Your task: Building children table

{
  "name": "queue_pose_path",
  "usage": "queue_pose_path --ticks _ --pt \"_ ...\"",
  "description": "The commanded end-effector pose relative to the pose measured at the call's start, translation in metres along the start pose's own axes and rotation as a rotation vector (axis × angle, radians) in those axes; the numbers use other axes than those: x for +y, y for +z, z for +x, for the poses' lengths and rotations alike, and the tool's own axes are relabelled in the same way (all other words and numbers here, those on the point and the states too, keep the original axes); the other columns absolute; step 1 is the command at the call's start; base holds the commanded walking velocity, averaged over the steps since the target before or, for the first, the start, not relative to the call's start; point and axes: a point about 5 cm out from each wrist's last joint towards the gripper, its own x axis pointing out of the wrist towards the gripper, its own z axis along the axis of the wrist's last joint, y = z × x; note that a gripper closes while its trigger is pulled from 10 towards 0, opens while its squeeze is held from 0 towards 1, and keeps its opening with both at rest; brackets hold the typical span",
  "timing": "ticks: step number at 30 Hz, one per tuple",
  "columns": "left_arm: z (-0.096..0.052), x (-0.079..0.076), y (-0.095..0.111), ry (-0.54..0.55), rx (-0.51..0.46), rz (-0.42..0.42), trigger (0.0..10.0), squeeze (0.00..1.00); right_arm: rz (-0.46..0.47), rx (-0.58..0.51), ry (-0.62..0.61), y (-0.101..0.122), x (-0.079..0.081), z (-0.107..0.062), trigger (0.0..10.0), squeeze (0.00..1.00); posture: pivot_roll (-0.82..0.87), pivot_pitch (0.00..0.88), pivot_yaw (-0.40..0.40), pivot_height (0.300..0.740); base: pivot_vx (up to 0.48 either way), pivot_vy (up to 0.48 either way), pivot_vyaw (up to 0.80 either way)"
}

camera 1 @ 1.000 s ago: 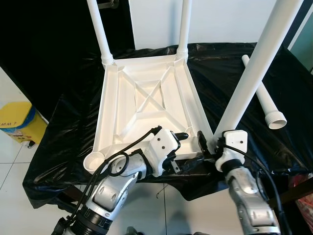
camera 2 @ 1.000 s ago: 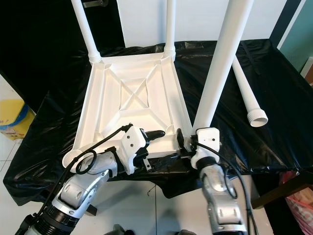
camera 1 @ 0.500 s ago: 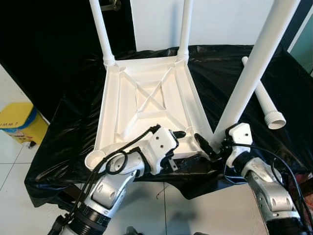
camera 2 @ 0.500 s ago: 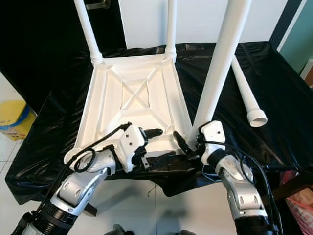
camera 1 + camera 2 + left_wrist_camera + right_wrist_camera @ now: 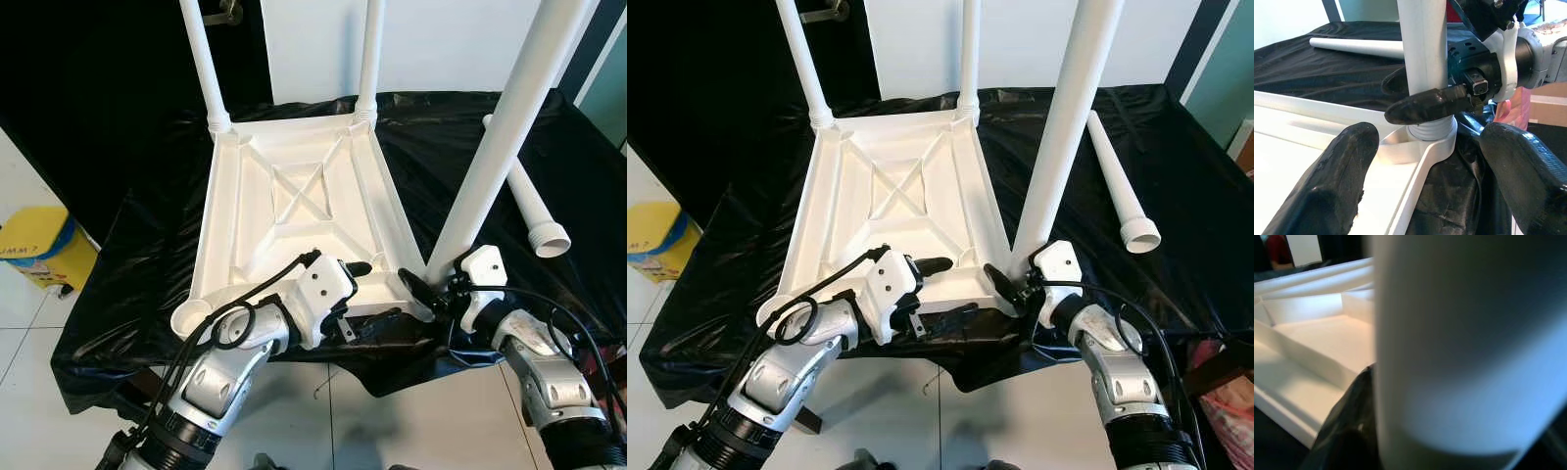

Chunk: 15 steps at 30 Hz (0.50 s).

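The white children's table top lies upside down on a black-covered table. Two white legs stand in its far corners. A third leg stands in the near right corner socket, and my right gripper is shut on it just above its threaded collar. My left gripper is open astride the top's near rim, one finger over the inside and the other below the edge. The near left socket holds nothing. A loose fourth leg lies to the right.
The black cloth hangs over the table's front edge, close to both arms. A yellow bin stands on the tiled floor at the left. A dark panel and a white wall rise behind the table.
My right forearm has swung outward to the right and its wrist has turned, with the gripper staying on the leg's base. The leg stands slightly more upright. The left gripper has barely moved.
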Motion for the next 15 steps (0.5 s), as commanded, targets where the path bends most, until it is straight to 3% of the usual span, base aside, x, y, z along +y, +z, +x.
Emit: queue_pose_path --ticks 1,3,4,12,15 --pt "-0.002 0.001 -0.002 -0.008 0.008 0.008 10.0 0.00 0.010 0.033 -0.001 -0.008 0.001 -0.003 4.8 0.00 -0.07 0.036 0.037 0.740 0.000 0.000 0.00" --pt "-0.002 0.001 -0.002 -0.011 0.009 0.007 10.0 0.00 0.008 0.035 -0.001 -0.010 0.001 -0.003 4.8 0.00 -0.07 0.036 0.037 0.740 0.000 0.000 0.00" --pt "-0.002 0.000 -0.003 -0.014 0.011 0.006 10.0 0.00 0.009 0.043 -0.014 -0.011 0.001 -0.004 10.0 0.00 -0.07 0.036 0.040 0.740 0.000 0.000 0.00" --pt "0.000 -0.005 -0.003 -0.029 0.009 0.000 10.0 0.00 0.035 0.070 -0.081 -0.017 0.003 -0.004 10.0 0.00 -0.07 0.032 0.040 0.740 0.000 0.000 0.00" --pt "0.000 -0.005 -0.004 -0.030 0.010 -0.002 10.0 0.00 0.048 0.096 -0.160 -0.024 0.003 -0.005 10.0 0.00 -0.07 0.030 0.038 0.740 0.000 0.000 0.00"
